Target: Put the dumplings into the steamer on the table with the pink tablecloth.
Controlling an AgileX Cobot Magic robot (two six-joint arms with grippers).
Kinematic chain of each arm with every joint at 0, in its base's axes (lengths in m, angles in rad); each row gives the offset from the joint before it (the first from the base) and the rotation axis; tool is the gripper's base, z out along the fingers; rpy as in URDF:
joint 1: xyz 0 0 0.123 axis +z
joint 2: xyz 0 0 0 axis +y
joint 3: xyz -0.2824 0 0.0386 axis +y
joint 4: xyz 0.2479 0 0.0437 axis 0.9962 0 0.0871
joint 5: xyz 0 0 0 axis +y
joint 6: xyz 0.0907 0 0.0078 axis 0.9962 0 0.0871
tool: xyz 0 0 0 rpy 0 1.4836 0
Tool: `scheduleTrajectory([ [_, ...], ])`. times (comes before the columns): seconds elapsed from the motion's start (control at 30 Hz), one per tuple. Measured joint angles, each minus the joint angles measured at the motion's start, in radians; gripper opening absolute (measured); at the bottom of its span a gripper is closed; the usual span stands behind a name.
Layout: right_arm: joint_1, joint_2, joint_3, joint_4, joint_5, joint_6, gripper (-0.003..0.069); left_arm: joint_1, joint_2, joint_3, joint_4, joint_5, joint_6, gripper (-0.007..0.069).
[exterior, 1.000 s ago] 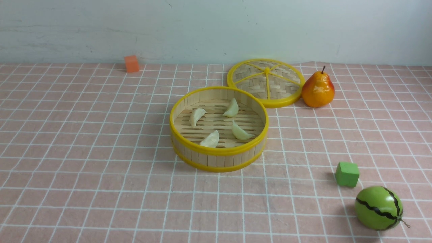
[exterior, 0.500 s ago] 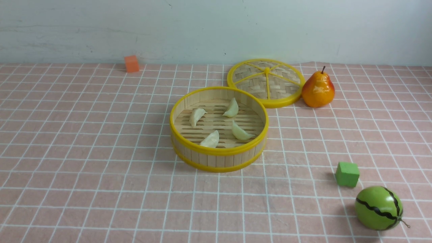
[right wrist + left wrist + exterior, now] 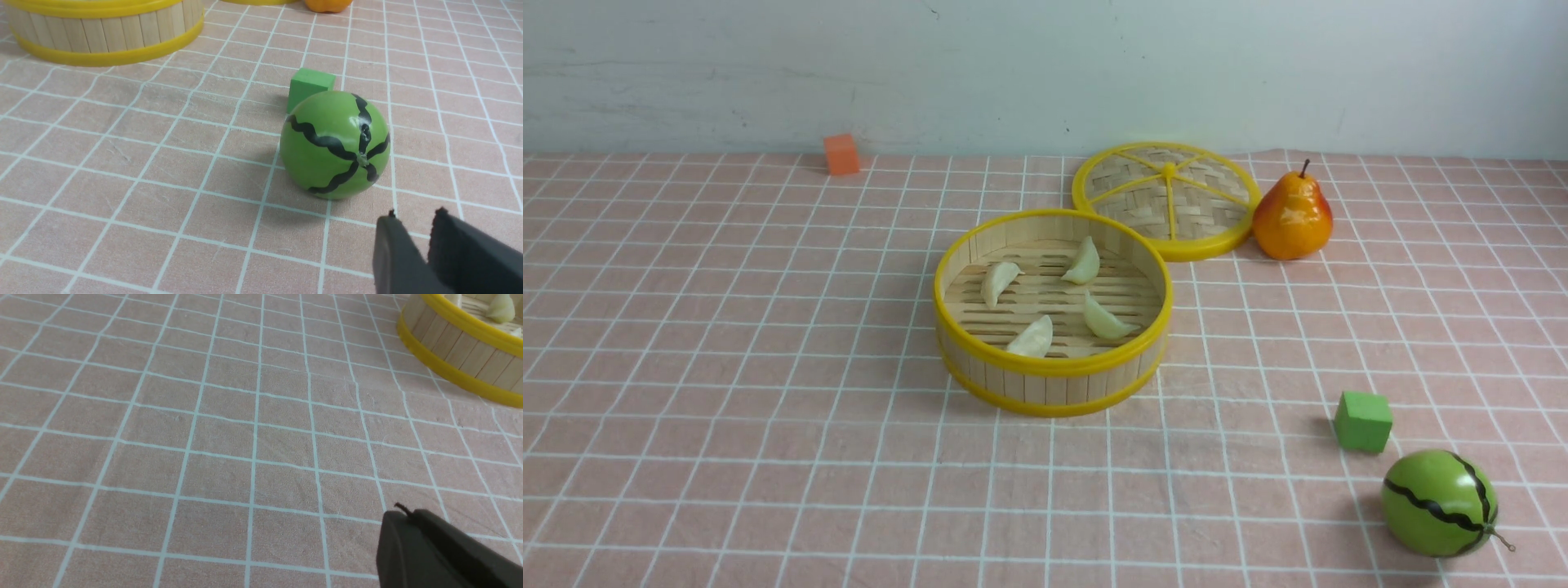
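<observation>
Nothing moved, four dumplings [image 3: 1045, 298] unchanged inside steamer [image 3: 1054, 384]

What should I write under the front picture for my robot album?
Four dumplings sit inside the steamer on the pink tablecloth, lid off behind it.

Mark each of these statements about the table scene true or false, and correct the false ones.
1. All four pale crescent dumplings lie inside the round bamboo steamer with yellow rims. True.
2. The flat woven lid with yellow spokes covers the steamer. False: it lies on the pink grid tablecloth behind the steamer.
3. The green foam cube sits close to the striped green toy watermelon. True.
4. The orange-yellow toy pear lies in the steamer. False: it stands beside the lid.
5. The right pincer holds a dumpling. False: nothing is between its tips.
</observation>
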Motion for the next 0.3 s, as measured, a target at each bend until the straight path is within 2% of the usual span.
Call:
scheduleTrajectory([
  [0.3, 0.000, 0.000, 0.000, 0.000, 0.000, 0.000, 0.0158, 0.000, 0.000, 0.000, 0.000, 0.000, 0.000, 0.0001],
])
